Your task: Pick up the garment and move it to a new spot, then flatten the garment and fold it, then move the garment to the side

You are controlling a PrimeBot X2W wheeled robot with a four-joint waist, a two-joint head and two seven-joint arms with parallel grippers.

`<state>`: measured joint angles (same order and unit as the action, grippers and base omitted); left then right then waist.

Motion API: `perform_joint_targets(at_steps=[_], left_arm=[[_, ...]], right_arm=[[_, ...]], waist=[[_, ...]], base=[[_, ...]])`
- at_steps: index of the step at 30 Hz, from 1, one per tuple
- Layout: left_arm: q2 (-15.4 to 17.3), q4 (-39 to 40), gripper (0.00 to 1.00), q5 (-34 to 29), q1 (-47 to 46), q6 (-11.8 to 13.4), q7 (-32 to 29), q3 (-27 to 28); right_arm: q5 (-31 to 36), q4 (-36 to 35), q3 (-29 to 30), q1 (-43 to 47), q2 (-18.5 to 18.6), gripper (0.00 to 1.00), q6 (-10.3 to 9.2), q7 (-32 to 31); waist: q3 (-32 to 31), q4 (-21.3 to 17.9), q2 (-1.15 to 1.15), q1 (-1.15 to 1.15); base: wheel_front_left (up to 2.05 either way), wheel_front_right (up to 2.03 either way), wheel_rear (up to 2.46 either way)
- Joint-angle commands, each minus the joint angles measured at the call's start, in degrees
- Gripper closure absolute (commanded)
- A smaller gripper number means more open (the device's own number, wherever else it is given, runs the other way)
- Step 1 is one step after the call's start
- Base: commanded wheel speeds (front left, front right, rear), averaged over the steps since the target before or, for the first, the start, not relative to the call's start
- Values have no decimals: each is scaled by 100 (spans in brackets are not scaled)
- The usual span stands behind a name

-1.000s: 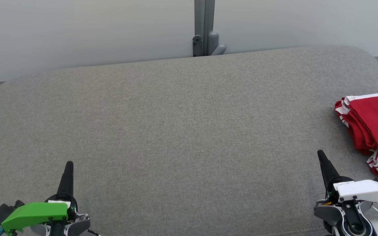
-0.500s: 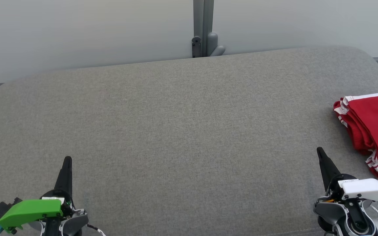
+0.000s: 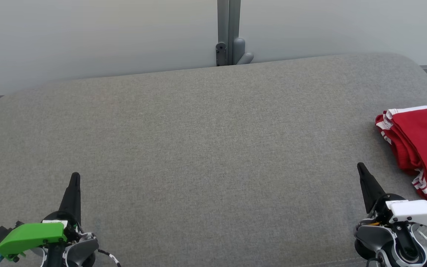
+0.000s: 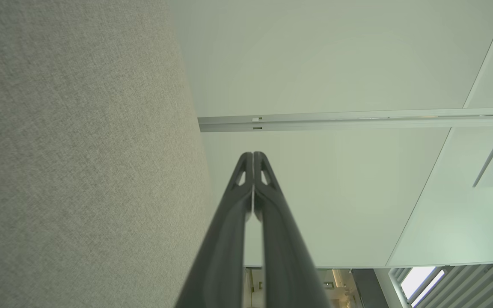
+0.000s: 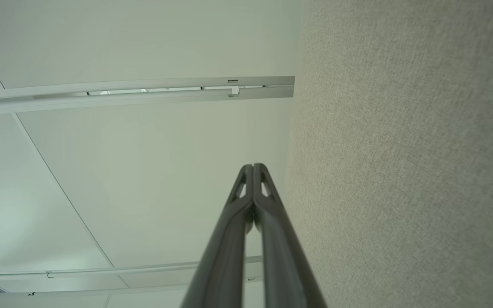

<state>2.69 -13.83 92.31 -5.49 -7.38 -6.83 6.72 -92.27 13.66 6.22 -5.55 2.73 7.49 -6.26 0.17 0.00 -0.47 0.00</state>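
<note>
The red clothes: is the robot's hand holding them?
No, the red garment lies on the gray cushion by itself, apart from the right gripper, whose fingers are closed on nothing.

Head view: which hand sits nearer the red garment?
The right hand, white-covered, at lower right: the red garment lies close beside it, not touching. The left hand, green-covered, is far off at lower left.

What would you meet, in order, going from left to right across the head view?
left pincer → grey post at the back → right pincer → red garment
</note>
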Motion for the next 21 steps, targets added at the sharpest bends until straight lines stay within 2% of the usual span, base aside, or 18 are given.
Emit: perform_joint_targets(at_steps=[1,21], left_arm=[[38,12,100,13,-94,-21,-9,16],[37,12,100,12,-92,-21,-10,17]], right_arm=[[-40,-20,13,-51,29,100,0,-21],[-41,-20,12,-51,29,100,0,-21]], waist=[[0,0,47,0],[0,0,47,0]], base=[[0,0,0],[0,0,0]])
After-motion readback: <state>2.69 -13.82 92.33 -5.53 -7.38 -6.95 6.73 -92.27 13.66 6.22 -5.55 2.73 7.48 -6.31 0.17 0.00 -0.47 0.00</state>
